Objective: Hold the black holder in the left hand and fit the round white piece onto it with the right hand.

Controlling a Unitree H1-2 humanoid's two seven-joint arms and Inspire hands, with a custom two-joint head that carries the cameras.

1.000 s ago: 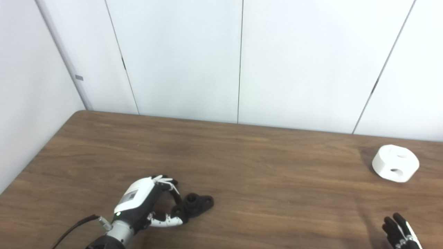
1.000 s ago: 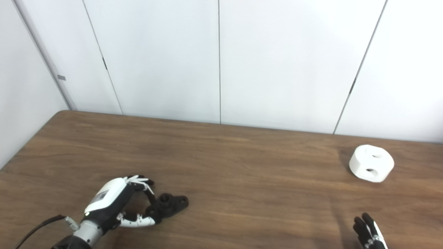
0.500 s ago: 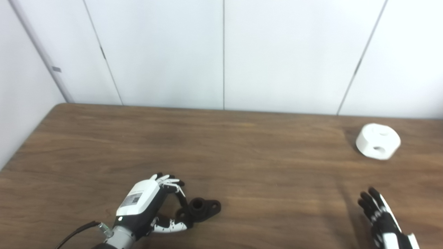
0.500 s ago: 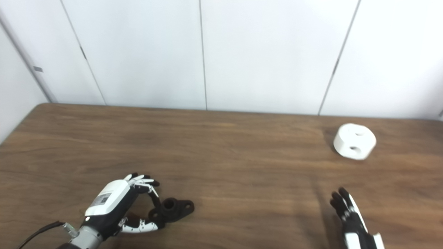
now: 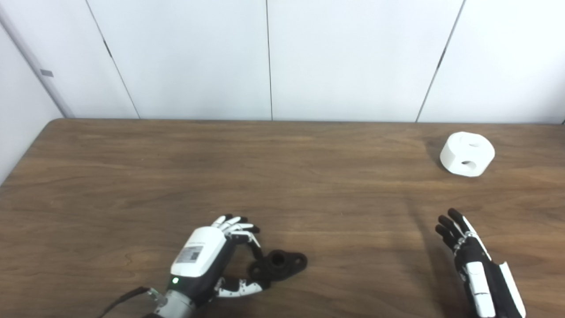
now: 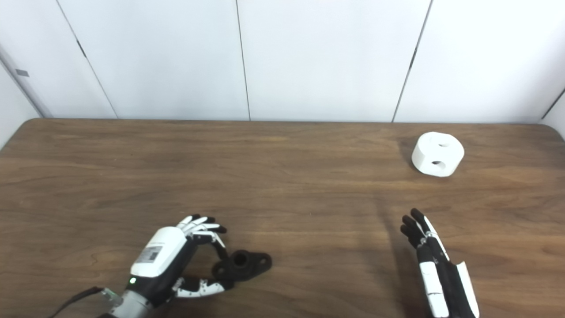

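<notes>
Your left hand (image 5: 207,260) sits low on the dark brown wood-grain table (image 5: 176,176), near its front edge, white back plate up and a green light glowing by the wrist. Its fingers (image 5: 236,223) curl over and the thumb (image 5: 240,288) reaches in from below, both meeting the near end of the small black plastic holder (image 5: 279,264). You've got that end pinched, though the holder lies flat on the wood, its round socket facing up and a bolt-hole ear sticking out to the right. Whether the grip is firm, the views don't settle.

Over on the other side, your right hand (image 5: 474,260) comes in from the bottom corner, fingers straight, apart and pointing away from you, holding nothing. It hovers over bare tabletop.

The round white plastic piece (image 5: 467,153) rests well beyond that hand, close to the table's far right edge. You can see one hole in its top and one in its side. It stands alone, far apart from the holder. White wall panels (image 5: 344,57) close off the back.
</notes>
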